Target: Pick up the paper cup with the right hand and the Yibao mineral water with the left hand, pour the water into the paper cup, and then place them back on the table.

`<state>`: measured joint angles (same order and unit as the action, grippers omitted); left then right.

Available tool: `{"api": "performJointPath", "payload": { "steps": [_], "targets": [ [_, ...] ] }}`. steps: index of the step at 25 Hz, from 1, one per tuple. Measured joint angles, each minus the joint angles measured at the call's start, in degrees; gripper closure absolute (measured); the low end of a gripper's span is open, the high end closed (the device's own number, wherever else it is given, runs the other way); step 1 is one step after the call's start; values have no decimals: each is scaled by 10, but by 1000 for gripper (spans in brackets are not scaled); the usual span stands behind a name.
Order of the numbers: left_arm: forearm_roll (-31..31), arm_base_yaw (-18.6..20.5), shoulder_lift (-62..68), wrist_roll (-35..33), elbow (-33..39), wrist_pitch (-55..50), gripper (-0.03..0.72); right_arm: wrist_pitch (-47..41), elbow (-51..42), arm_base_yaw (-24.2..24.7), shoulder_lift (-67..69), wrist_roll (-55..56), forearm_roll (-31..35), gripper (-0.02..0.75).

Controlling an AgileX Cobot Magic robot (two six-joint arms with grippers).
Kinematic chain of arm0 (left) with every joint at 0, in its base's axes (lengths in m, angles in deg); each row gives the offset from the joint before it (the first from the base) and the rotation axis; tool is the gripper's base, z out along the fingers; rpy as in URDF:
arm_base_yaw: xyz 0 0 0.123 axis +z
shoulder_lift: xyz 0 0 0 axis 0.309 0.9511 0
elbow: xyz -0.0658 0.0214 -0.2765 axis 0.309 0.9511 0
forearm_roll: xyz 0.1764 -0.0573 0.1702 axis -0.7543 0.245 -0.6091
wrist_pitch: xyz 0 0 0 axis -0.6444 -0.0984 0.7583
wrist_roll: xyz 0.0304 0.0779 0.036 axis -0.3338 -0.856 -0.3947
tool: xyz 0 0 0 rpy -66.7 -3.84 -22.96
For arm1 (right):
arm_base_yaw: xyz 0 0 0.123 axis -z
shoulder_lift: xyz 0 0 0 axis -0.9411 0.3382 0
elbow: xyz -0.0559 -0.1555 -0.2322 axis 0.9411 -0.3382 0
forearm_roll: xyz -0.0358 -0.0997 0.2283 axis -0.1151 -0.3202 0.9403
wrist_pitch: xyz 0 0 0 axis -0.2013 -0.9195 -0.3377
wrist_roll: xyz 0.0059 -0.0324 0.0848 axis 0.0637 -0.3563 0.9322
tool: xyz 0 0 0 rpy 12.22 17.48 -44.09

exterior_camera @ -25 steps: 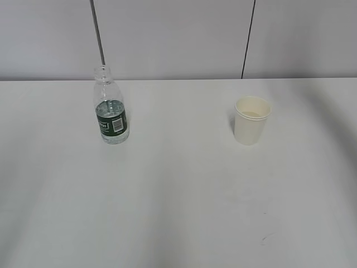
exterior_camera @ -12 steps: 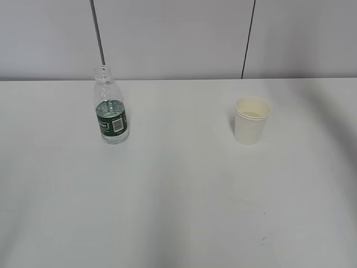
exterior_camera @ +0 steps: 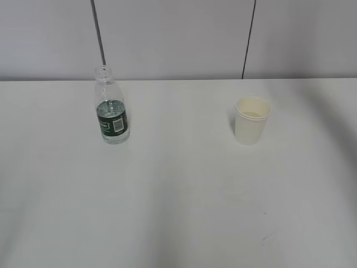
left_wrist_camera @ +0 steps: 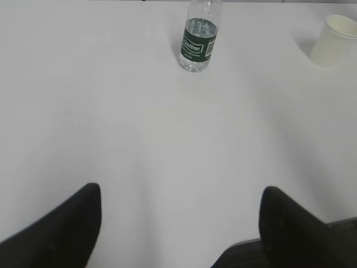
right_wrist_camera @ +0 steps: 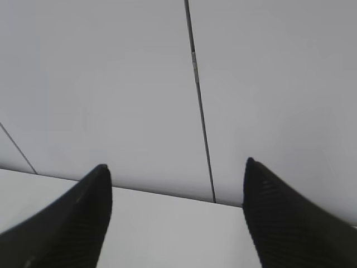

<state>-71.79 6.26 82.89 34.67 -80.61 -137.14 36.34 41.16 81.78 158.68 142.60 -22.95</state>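
My left gripper (left_wrist_camera: 178, 223) hangs with its fingers spread wide and empty, well short of the water bottle (left_wrist_camera: 199, 34), which stands upright and capless on the white bench (exterior_camera: 178, 195). My right gripper (right_wrist_camera: 175, 212) is open too, aimed at the wall seam; the paper cup (exterior_camera: 251, 120) sits well apart from the bottle and is missing from that view. I'd tilt the right wrist down first to find the cup, then close on the bottle's label band. Plain grey wall panels stand behind the bench.

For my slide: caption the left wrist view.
Open black left gripper faces a clear green-labelled plastic bottle and white paper cup.
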Motion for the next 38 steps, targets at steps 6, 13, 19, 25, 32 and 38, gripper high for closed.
{"api": "performJointPath", "payload": {
  "steps": [6,13,19,25,32,38],
  "targets": [
    [-3,97,-2,-1,0,0,156,-19,0,0,0,10,0,166],
    [-3,180,-2,-1,0,0,156,-34,0,0,0,18,0,166],
    [-2,180,-2,-1,0,0,156,-36,0,0,0,29,0,166],
    [-2,180,-2,-1,0,0,156,-37,0,0,0,45,0,166],
    [-2,180,-2,-1,0,0,156,-37,0,0,0,69,0,166],
    [-2,180,-2,-1,0,0,156,-34,0,0,-28,71,0,166]
  ]
}}
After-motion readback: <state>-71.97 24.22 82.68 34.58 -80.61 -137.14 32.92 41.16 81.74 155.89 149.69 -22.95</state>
